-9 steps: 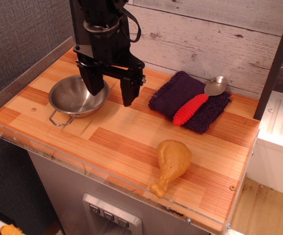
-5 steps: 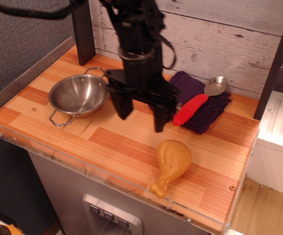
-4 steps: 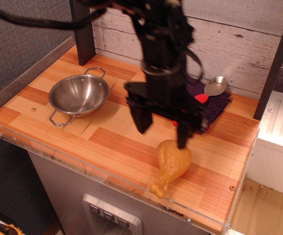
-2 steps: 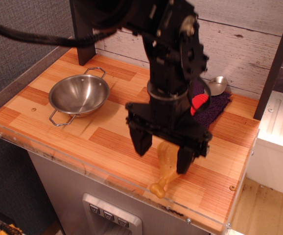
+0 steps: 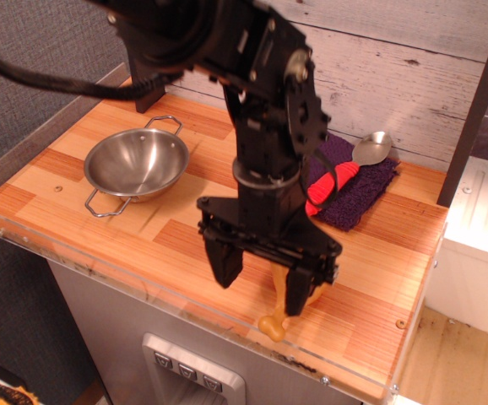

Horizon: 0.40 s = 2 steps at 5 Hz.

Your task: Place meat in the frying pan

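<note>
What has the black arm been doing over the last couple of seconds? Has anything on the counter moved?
The arm swung from above the frying pan across the counter to the near right and dropped, so the gripper now hangs with its jaws open on either side of the meat, which it mostly hides. Nothing is grasped yet. The meat, the pan, the red-handled spoon and the purple cloth have not moved.

Wooden butcher-block table top (image 5: pixel 84 215), clear acrylic strip along front edge. Dark purple cloth (image 5: pixel 358 190) at back right, partly occluded. Red-handled metal spoon (image 5: pixel 349 169) lies on cloth, bowl end pointing toward whitewashed plank wall (image 5: pixel 396 67). White unit (image 5: pixel 480 245) at right, possibly a cabinet.
</note>
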Motion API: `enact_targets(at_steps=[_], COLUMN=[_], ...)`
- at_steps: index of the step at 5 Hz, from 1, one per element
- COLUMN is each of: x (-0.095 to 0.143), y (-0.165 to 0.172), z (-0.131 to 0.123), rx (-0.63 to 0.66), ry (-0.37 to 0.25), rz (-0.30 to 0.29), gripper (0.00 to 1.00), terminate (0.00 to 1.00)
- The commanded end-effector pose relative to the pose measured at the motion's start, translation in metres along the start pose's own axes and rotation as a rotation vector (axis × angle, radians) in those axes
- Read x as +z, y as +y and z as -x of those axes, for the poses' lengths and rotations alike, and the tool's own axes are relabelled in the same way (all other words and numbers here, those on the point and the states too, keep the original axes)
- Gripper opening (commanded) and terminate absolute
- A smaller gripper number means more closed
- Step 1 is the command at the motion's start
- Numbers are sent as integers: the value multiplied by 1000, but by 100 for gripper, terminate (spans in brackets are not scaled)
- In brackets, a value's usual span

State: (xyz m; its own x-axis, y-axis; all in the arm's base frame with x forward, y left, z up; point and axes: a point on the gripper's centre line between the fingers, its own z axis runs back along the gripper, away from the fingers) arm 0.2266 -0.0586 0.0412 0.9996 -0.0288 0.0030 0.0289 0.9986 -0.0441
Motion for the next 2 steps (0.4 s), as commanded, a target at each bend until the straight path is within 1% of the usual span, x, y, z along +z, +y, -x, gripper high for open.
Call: enact_targets(at_steps=[1, 2], x=[-17, -23], y=[-21, -24], z=[4, 4], rx=[-61, -90], ry=[15, 11], rz=[28, 12], gripper=[100, 0], terminate=[0, 0])
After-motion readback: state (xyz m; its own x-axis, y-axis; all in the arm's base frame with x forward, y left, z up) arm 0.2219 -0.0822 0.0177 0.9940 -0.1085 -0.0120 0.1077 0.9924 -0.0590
